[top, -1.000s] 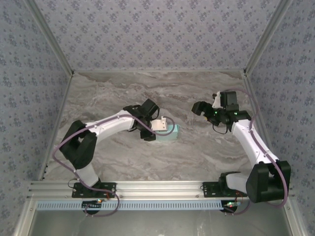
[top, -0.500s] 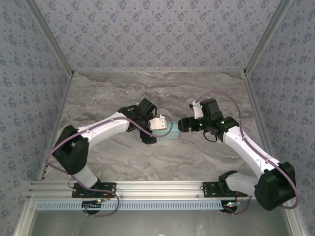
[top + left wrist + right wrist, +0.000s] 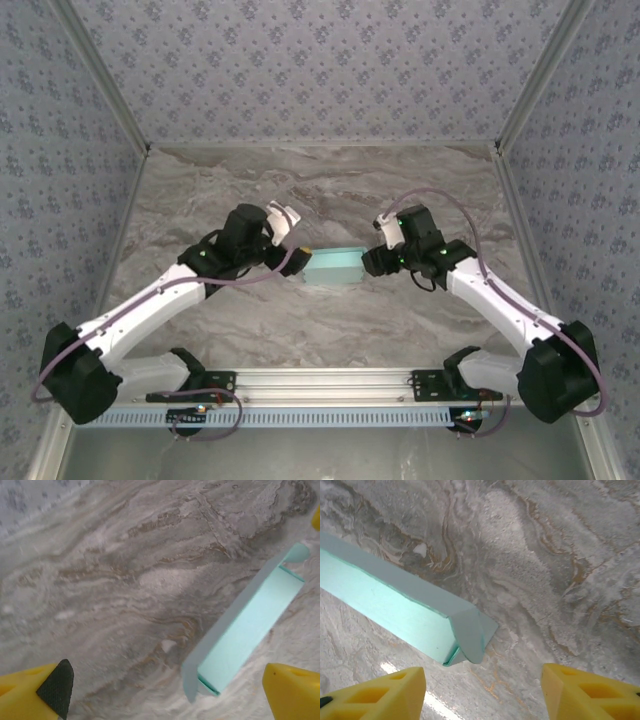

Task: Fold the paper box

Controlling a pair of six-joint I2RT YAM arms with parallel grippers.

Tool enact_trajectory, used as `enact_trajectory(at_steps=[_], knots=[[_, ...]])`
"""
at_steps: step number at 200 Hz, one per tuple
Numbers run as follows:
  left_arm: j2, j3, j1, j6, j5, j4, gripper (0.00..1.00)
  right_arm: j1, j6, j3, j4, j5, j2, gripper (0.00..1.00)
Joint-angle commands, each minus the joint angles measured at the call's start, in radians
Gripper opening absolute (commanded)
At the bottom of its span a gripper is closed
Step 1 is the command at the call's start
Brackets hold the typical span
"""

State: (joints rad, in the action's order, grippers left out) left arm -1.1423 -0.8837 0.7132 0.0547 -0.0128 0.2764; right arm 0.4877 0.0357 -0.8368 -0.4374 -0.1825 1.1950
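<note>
Paper box (image 3: 333, 268) of pale cyan-blue thin card is sitting as a long slim box shape on the grey marbled surface (image 3: 400, 190), roughly mid-scene between the two arms. Left end effector (image 3: 297, 263) is just beside the box's left end, yellow fingers (image 3: 292, 692) spread wide, holding nothing. Right end effector (image 3: 372, 262) is close to the right end, jaws apart too, not gripping anything. From the right wrist view, the end flap (image 3: 474, 632) there sticks out at an angle, not flush.

cyan paper box (image 3: 333, 266), partly folded, on table (image 3: 400, 180)
</note>
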Motion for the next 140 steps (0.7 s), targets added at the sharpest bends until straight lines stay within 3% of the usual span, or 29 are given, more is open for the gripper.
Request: enact_trajectory(at_steps=[1, 13, 33, 46, 61, 74, 90, 102, 140], knots=[[0.076, 0.092, 0.0, -0.225, -0.046, -0.09, 0.99, 0.012, -0.016, -0.033, -0.003, -0.019, 0.019, 0.62], [0.114, 0.176, 0.002, -0.291, -0.017, -0.198, 0.99, 0.012, -0.006, -0.039, 0.01, -0.021, 0.037, 0.58], [0.129, 0.297, 0.014, -0.255, -0.027, -0.408, 0.99, 0.009, 0.019, -0.065, 0.013, -0.039, 0.077, 0.54], [0.094, 0.28, 0.014, -0.24, 0.016, -0.404, 0.99, 0.002, 0.025, -0.092, -0.006, -0.078, 0.103, 0.5], [0.049, 0.24, 0.018, -0.152, -0.069, -0.369, 0.98, 0.003, 0.031, -0.112, -0.026, -0.102, 0.112, 0.49], [0.022, 0.235, 0.029, -0.095, -0.13, -0.375, 0.9, 0.001, 0.037, -0.127, -0.041, -0.109, 0.113, 0.48], [-0.019, 0.196, 0.033, -0.095, -0.11, -0.322, 0.67, 0.001, 0.045, -0.14, -0.056, -0.106, 0.115, 0.44], [-0.046, 0.165, 0.036, -0.095, -0.097, -0.279, 0.56, 0.0, 0.059, -0.145, -0.065, -0.1, 0.116, 0.42], [-0.056, 0.146, 0.065, -0.1, -0.062, -0.26, 0.43, 0.003, 0.092, -0.153, -0.08, -0.097, 0.124, 0.36]])
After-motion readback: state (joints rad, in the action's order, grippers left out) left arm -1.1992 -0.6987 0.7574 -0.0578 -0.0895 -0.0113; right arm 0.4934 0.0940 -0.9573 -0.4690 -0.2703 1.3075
